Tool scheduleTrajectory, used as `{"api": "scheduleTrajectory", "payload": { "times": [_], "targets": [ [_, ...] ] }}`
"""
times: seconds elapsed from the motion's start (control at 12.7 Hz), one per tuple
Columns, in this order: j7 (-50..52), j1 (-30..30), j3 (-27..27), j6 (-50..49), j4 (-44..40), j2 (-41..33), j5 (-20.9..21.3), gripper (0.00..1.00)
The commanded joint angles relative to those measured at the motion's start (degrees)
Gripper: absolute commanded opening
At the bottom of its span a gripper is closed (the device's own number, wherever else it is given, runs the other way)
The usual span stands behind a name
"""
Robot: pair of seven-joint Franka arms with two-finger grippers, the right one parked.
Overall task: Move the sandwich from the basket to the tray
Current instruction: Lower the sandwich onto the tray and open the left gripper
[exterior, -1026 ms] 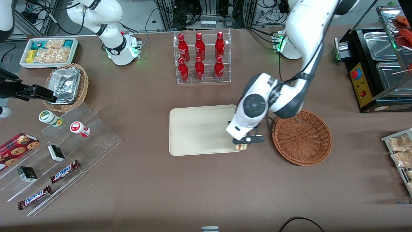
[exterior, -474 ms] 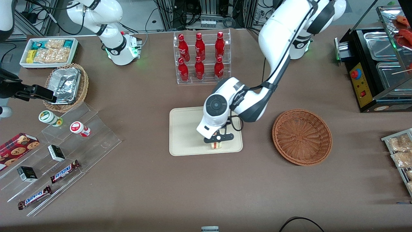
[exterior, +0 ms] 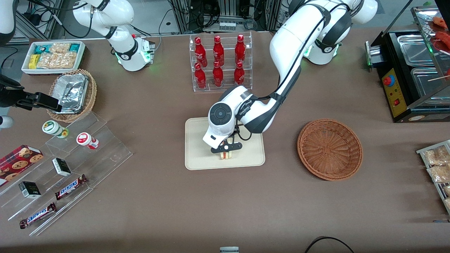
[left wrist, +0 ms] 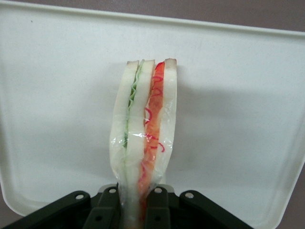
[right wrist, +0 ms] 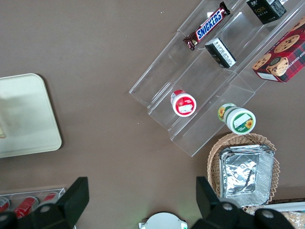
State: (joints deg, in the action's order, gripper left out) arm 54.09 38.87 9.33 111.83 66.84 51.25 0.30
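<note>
Jaws are clamped on the sandwich (left wrist: pixel 143 138), pinching it at one end so the wrapped wedge sticks out from the gripper (exterior: pixel 226 150) with the green and red filling edge showing. It's hanging over the tray (exterior: pixel 197 154), roughly mid-tray and closer to the tray's front edge. If I were running this, I'd just lower it straight until the bread touches, then let go gently, since it's soft and in slippery film and could tip or stick to a finger. Plenty of bare tray all round it. The basket (exterior: pixel 329 149) sits empty, well apart toward the working arm's end of the worktop (exterior: pixel 225 207).
</note>
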Motion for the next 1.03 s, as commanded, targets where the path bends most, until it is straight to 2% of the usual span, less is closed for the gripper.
{"api": "scheduleTrajectory", "payload": {
  "times": [0.0, 0.39, 0.47, 0.55, 0.63, 0.95],
  "targets": [
    [2.07, 0.6, -0.01, -1.18, -2.76, 1.83, -0.48, 0.0],
    [5.41, 1.56, -0.27, -0.22, -3.99, 3.24, -0.39, 0.0],
    [5.33, 1.48, -0.27, 0.14, -3.99, 3.24, -0.39, 0.44],
    [5.24, 1.47, -0.36, 0.14, -3.99, 3.16, -0.39, 0.75],
    [4.98, 1.47, -0.36, 0.14, -3.99, 2.98, -0.21, 1.0],
    [4.71, 1.04, -0.45, -2.22, -4.08, 0.79, -0.39, 1.0]
  ]
}}
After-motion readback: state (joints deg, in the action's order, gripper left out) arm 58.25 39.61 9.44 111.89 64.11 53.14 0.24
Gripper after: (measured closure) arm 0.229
